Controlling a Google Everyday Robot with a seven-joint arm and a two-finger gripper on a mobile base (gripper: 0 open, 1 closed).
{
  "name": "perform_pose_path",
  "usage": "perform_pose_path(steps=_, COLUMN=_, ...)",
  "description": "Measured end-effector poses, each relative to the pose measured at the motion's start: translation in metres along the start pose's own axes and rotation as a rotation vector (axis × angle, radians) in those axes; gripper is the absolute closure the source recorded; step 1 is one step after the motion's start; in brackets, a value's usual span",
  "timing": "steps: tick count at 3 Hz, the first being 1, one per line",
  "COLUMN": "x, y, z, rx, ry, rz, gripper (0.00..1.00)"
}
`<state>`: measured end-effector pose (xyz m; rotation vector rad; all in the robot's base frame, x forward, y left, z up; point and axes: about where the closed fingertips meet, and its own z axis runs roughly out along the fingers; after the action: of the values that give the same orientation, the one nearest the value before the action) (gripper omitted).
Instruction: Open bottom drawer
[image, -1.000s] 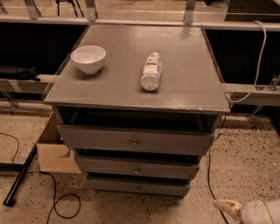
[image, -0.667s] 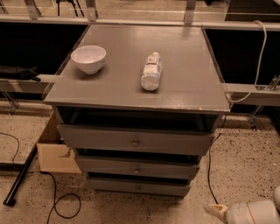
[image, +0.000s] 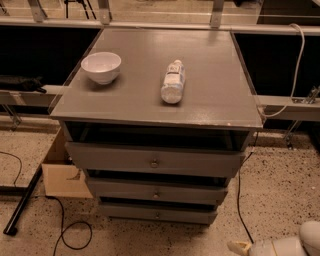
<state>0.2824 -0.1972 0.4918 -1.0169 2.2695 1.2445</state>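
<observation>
A grey cabinet holds three stacked drawers, each with a small round knob. The bottom drawer (image: 159, 214) is the slimmest front, just above the floor, with its knob (image: 158, 216) at centre. The middle drawer (image: 156, 192) and top drawer (image: 155, 161) sit above it, each front sticking out a little. My gripper (image: 239, 247) enters at the lower right corner, low over the floor and to the right of the bottom drawer, not touching it. Its pale arm (image: 287, 245) trails toward the right edge.
On the cabinet top (image: 210, 90) stand a white bowl (image: 101, 66) and a plastic bottle (image: 173, 81) lying on its side. A cardboard box (image: 62, 175) leans by the cabinet's left. Cables (image: 70, 235) and a black bar (image: 22, 202) lie on the speckled floor.
My gripper and arm have moved left along the floor, closer to the cabinet's lower right. The drawers, bowl and bottle have not moved.
</observation>
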Motion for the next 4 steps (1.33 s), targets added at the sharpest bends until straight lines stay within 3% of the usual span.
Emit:
perform_pose_path(steps=1, x=-0.006, y=-0.005, z=0.014, rx=-0.028, ry=-0.039, rz=-0.002, gripper=0.00)
perform_pose_path(steps=2, x=-0.040, y=-0.027, z=0.026, rx=-0.036, ry=-0.107, rz=-0.015, gripper=0.00)
perform_pose_path(steps=4, x=-0.038, y=-0.026, z=0.024, rx=-0.030, ry=-0.117, rz=-0.022, gripper=0.00)
